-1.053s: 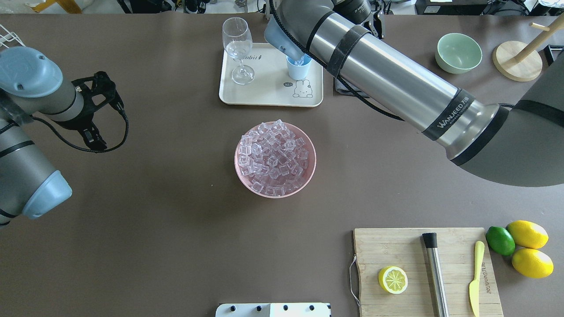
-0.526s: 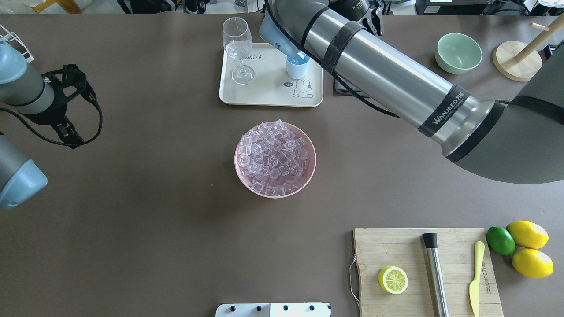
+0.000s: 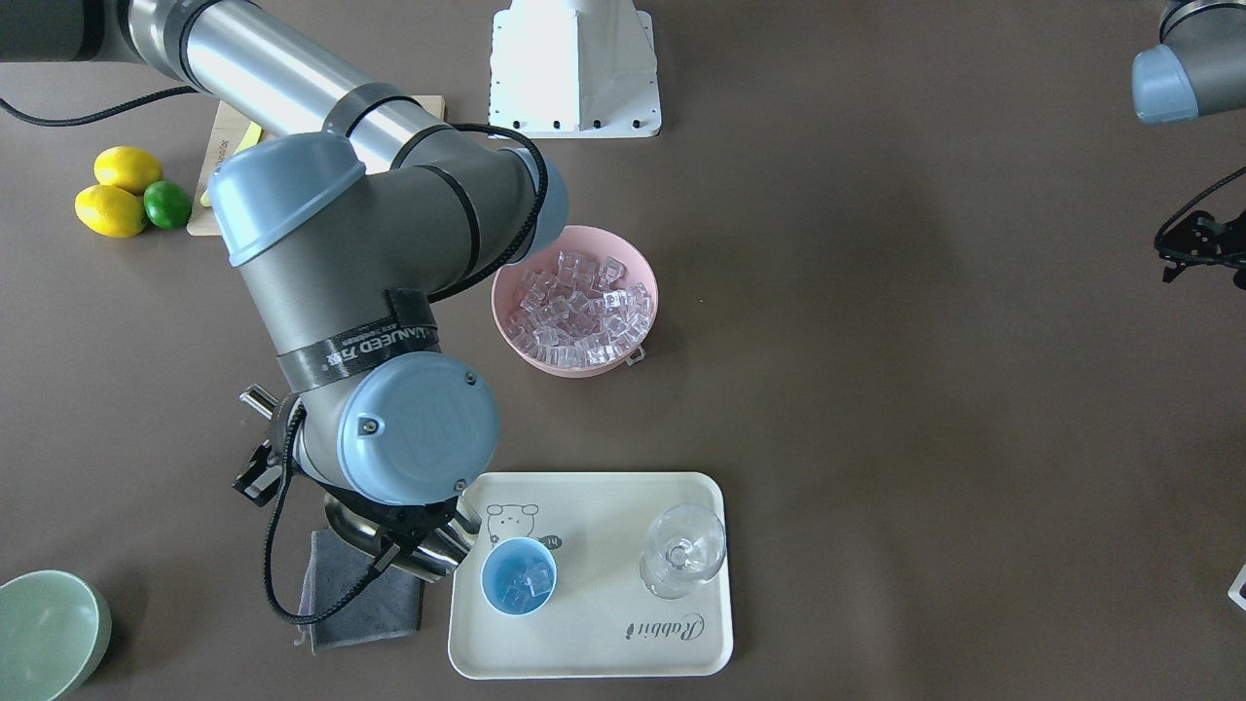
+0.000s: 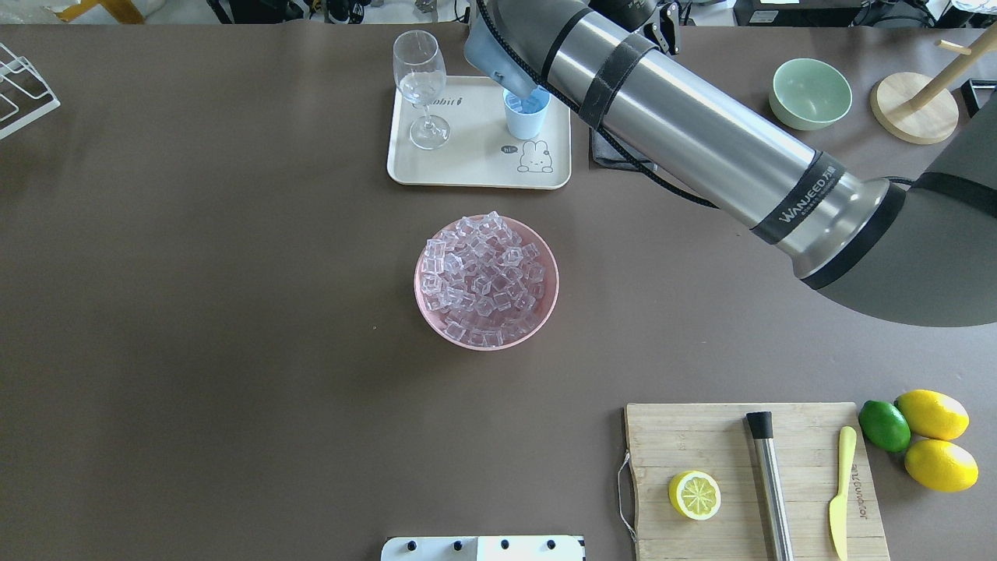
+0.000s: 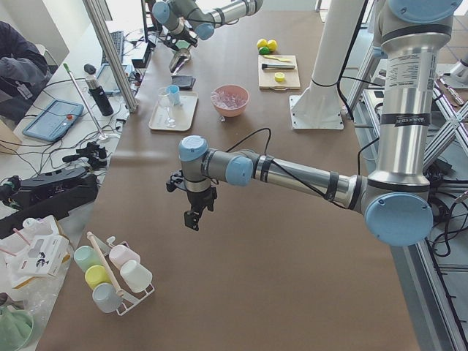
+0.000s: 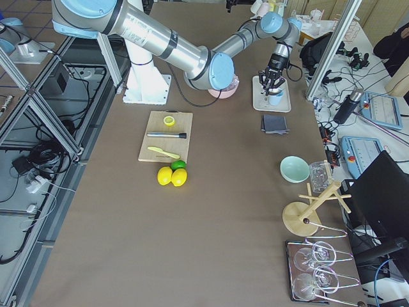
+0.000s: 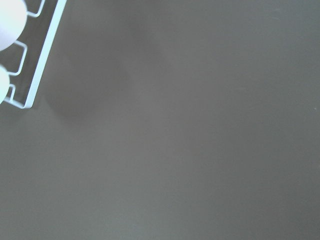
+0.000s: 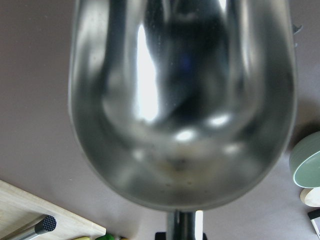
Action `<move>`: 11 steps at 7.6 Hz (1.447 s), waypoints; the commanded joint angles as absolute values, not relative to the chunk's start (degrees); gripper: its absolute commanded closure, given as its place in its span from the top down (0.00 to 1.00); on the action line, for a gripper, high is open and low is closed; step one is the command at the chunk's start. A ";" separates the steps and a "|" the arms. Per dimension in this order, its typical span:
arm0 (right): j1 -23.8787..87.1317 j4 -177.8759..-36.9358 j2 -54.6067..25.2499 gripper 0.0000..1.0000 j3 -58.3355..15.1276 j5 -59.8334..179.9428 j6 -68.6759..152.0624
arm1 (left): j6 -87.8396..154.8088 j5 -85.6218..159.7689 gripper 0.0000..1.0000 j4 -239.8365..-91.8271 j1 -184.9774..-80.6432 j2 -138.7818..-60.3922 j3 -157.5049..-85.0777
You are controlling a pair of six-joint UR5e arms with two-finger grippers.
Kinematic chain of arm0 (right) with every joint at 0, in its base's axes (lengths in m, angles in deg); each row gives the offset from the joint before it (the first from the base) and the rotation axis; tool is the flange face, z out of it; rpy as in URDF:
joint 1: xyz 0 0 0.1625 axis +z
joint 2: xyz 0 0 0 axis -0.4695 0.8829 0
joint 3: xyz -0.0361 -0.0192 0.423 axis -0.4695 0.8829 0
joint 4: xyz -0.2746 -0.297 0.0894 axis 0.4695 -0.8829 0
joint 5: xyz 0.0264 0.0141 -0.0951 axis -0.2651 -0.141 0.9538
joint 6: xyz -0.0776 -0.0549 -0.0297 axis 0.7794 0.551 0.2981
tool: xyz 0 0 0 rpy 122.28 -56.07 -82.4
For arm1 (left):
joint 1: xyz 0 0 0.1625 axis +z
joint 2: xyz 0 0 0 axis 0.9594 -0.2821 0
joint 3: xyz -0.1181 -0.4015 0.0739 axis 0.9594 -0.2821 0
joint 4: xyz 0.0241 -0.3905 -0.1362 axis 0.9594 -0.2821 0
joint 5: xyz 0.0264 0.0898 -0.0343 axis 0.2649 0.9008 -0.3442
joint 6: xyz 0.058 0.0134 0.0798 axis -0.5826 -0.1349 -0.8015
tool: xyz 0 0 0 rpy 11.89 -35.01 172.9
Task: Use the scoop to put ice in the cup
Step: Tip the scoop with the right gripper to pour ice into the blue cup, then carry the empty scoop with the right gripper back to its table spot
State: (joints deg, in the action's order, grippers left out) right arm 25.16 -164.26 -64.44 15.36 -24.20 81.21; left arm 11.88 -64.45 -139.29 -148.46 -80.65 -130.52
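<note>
The cup (image 3: 519, 576) stands on a cream tray (image 3: 604, 643) with a few cubes of ice (image 3: 527, 582) inside; it also shows in the overhead view (image 4: 526, 118). More ice (image 4: 484, 276) fills a pink bowl (image 4: 547, 305) at mid-table. My right gripper (image 3: 275, 446) is shut on the handle of the scoop (image 3: 384, 541). The scoop's bowl hangs just beside the cup, over a grey cloth, and looks empty in the right wrist view (image 8: 182, 105). My left gripper (image 3: 1199, 248) is far off by the table's left end, open and empty.
A wine glass (image 4: 421, 86) stands on the tray. A grey cloth (image 3: 362, 599), a green bowl (image 4: 810, 93) and a wooden stand (image 4: 915, 105) are nearby. A cutting board (image 4: 701, 444) holds a lemon half, a steel cylinder (image 4: 769, 483) and a knife. A white wire rack (image 4: 22, 89) is far left.
My left arm has drawn back to the left and out of the overhead view. My right arm has shifted slightly beside the cup.
</note>
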 commanded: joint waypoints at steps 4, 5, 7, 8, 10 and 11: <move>34.40 -168.74 -28.33 0.00 -32.03 -32.31 68.13 | 12.42 -74.71 0.98 -139.73 -163.70 -76.13 -125.34; 33.96 -165.60 -21.80 0.00 -38.23 -32.93 61.95 | 12.51 -75.51 0.98 -139.55 -164.14 -76.13 -125.24; 33.96 -157.63 -14.65 0.00 -39.35 -36.17 47.03 | 12.78 -77.53 0.98 -139.11 -165.02 -76.13 -124.28; 33.61 -147.05 -8.87 0.00 -38.48 -38.97 38.77 | 17.22 -79.01 0.98 -139.20 -165.11 -76.13 -123.67; 29.16 -127.59 -3.38 0.00 -32.52 -40.14 23.65 | 20.07 -79.82 0.98 -139.81 -165.02 -76.39 -122.70; 25.64 -124.73 -3.62 0.00 -29.97 -39.97 20.26 | 19.90 -79.47 0.98 -139.73 -164.85 -76.74 -121.39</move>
State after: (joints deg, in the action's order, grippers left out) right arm 31.03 -134.84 -5.52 -34.55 -39.59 29.99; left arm 19.18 -79.58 -139.63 -165.02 -76.27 -122.95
